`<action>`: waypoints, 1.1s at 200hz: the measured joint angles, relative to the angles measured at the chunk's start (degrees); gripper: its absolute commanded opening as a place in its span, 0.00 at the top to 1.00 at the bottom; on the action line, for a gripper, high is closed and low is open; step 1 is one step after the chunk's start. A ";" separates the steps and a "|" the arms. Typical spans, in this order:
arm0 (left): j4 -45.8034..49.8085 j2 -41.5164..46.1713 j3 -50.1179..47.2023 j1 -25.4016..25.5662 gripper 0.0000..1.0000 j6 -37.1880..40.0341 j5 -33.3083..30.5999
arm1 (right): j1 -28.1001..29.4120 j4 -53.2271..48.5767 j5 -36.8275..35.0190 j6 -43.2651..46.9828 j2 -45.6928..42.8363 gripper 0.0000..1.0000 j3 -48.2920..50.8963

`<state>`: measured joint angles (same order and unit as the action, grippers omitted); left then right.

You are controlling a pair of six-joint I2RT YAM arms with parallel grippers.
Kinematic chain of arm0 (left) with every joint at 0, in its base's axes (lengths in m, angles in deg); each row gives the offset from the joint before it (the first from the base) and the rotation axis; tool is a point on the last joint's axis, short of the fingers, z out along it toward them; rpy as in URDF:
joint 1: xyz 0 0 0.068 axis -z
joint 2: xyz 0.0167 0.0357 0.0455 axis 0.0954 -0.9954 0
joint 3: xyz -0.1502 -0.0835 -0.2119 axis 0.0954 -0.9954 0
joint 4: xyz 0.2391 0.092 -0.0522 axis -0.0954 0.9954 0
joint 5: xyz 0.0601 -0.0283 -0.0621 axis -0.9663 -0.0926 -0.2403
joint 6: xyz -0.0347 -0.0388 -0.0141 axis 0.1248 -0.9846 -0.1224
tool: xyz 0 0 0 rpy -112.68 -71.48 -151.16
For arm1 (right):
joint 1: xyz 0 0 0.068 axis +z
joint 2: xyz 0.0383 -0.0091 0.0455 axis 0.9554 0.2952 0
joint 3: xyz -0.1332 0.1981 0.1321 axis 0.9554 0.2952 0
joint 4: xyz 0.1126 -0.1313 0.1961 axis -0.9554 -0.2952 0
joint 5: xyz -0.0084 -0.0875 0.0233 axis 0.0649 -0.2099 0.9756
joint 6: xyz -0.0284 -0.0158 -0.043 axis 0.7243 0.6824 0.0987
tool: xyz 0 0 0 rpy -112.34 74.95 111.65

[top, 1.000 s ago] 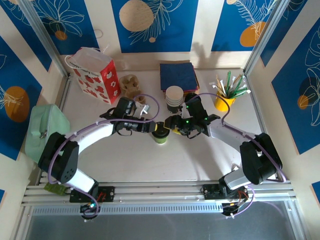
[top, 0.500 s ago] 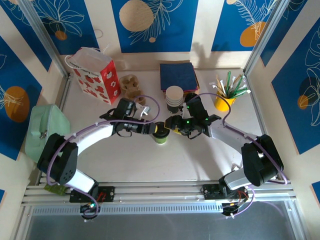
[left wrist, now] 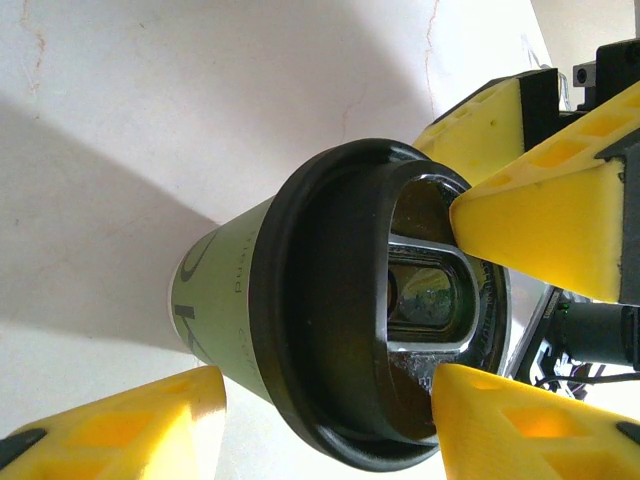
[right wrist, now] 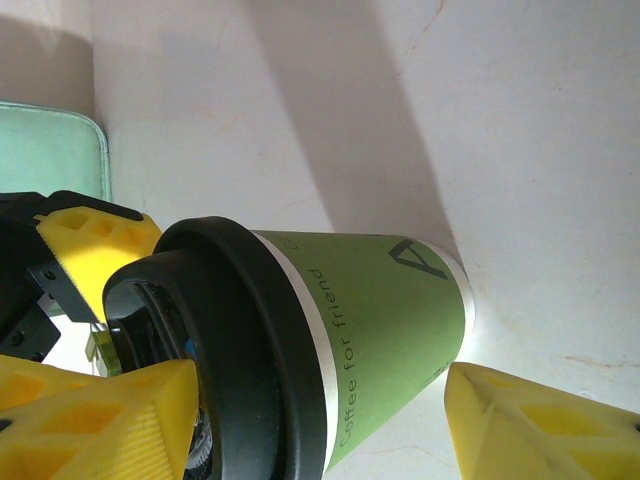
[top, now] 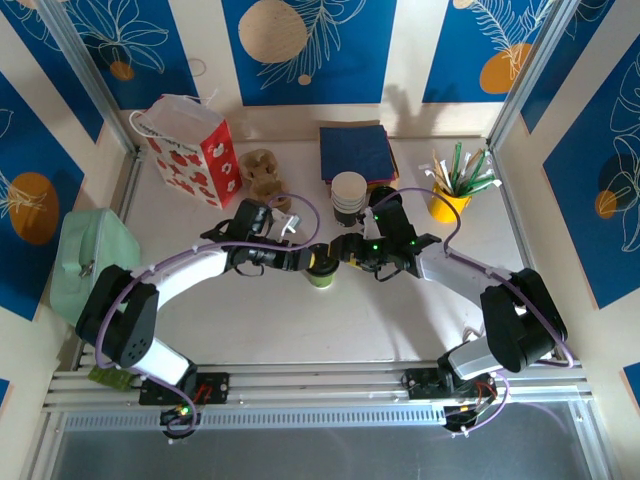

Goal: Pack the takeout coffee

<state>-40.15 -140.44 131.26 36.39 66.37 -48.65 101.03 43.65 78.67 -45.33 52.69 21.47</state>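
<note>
takeout coffee [top: 320, 271] mid-table, white cups [top: 349, 195] seemingly near

On my feed the left arm [top: 190, 272] and right arm [top: 455, 268] look alike: white links between chunky black joints, each trailing a looping purple cable [top: 314, 212]. Black bases [top: 195, 386]. Small green lights [top: 375, 240] glow near the wrist. The left gripper [top: 306, 260] and right gripper [top: 342, 248] have black bodies; their fingers [right wrist: 540, 430] are yellow plastic blocks with shallow rectangular pockets.

Left claw [top: 304, 258] stays still, at the coffee cup [top: 321, 272] at frame centre. Right claw [top: 346, 247] stays still, at the cup from the right.
</note>
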 measured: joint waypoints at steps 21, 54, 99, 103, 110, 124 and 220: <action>0.02 0.02 0.00 0.00 0.44 0.00 0.00 | 0.33 0.24 -0.28 0.48 -0.04 0.35 -0.02; 0.15 0.22 0.07 0.02 0.44 -0.02 -0.02 | 0.90 -0.50 -1.70 1.49 -0.39 0.33 -0.72; 1.20 0.44 0.79 0.02 0.43 -0.22 -0.09 | 1.77 -4.48 -4.09 3.69 -0.72 0.27 -3.34; 1.20 0.44 0.94 0.02 0.43 -0.22 -0.09 | 1.79 -4.96 -4.39 3.85 -0.83 0.23 -3.69; 1.27 0.46 1.18 0.02 0.43 -0.22 -0.09 | 1.86 -5.77 -4.94 4.22 -1.20 0.21 -4.33; 1.38 0.55 1.77 0.02 0.42 -0.22 -0.09 | 1.86 -7.08 -5.73 4.52 -2.10 0.20 -5.57; 4.46 13.42 2.29 -0.81 0.28 -1.68 -17.62 | 4.98 -16.70 -10.99 7.78 -6.71 0.20 -11.56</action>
<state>-35.69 -127.02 133.56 35.58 64.69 -66.26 106.02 26.95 67.67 -37.55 45.98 9.91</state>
